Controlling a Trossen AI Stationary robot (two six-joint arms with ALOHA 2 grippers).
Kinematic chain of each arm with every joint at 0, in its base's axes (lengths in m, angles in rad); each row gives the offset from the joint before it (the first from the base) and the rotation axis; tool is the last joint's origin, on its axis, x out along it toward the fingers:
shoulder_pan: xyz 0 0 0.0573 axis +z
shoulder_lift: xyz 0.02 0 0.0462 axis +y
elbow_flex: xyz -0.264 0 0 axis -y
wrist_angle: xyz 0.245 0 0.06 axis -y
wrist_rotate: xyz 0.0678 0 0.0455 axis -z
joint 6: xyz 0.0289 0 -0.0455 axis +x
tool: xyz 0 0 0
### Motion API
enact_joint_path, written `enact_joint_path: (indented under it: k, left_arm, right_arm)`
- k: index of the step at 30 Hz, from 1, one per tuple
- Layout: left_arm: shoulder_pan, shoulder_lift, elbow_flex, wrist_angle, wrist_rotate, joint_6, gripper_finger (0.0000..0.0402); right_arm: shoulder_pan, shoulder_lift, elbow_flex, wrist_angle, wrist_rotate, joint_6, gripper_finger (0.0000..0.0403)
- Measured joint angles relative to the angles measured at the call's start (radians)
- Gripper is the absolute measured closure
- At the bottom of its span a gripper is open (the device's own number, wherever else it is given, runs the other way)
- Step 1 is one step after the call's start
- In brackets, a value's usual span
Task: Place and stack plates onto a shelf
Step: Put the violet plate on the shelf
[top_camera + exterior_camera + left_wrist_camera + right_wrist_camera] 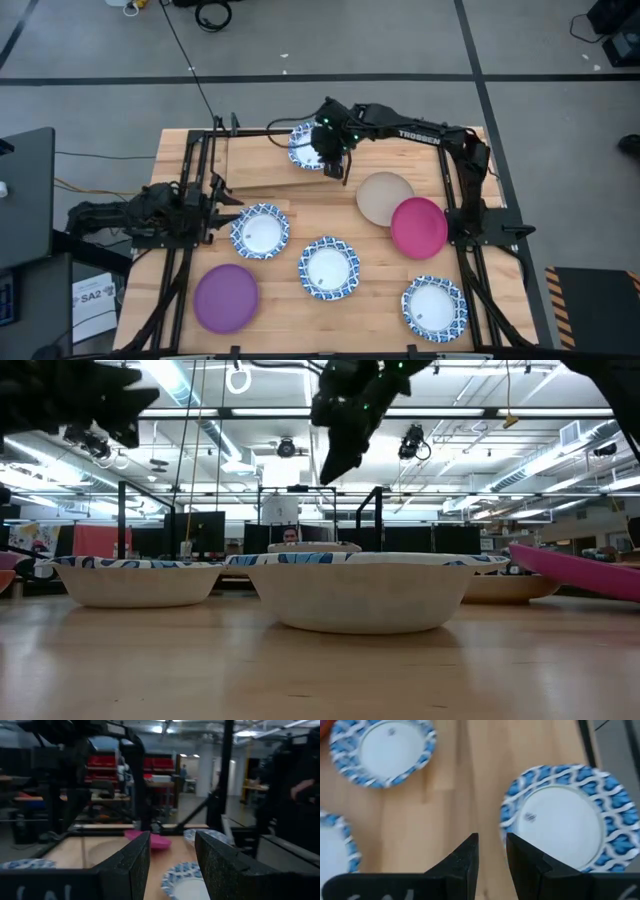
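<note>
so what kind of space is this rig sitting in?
Likely a robotics lab or open workshop floor. The low view shows an exposed ceiling with strip lights, the left wrist view shows red storage racks and workbenches behind the table, and the high view shows grey concrete floor with taped lines.

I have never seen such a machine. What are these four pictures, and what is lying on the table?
This is a robot with two dark arms at a wooden table. One picture looks down from above, one looks level across the table, and two come from cameras on the wrists.

The right hand hovers over a blue-and-white plate on the shelf, its fingers nearly together and holding nothing. The left hand waits at the table's left side, open and empty.

On the table lie three more patterned plates, a purple plate, a beige plate and a magenta plate.
</note>
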Motion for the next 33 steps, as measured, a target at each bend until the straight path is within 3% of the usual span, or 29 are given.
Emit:
enact_joint_path:
  k: [6,11,16,24,33]
  left_arm:
    - [-0.111,0.160,0.159,-0.183,-0.063,-0.008,0.0241]
    - [-0.203,0.336,0.311,-0.398,-0.096,-0.109,0.0253]
    - [-0.304,0.505,0.426,-0.588,-0.085,-0.257,0.0259]
    - [-0.452,0.662,0.479,-0.801,-0.002,-0.584,0.0260]
    - [-0.544,0.786,0.479,-0.975,-0.001,-0.797,0.0260]
  right_arm:
    - [0.079,-0.076,0.000,-0.095,0.004,0.003,0.0298]
    - [0.155,-0.145,0.000,-0.152,0.009,0.039,0.0298]
    - [0.247,-0.212,-0.029,-0.195,0.103,0.093,0.0298]
    - [0.367,-0.367,-0.261,-0.182,0.166,0.221,0.0298]
    - [0.443,-0.540,-0.528,0.026,0.251,0.323,0.0298]
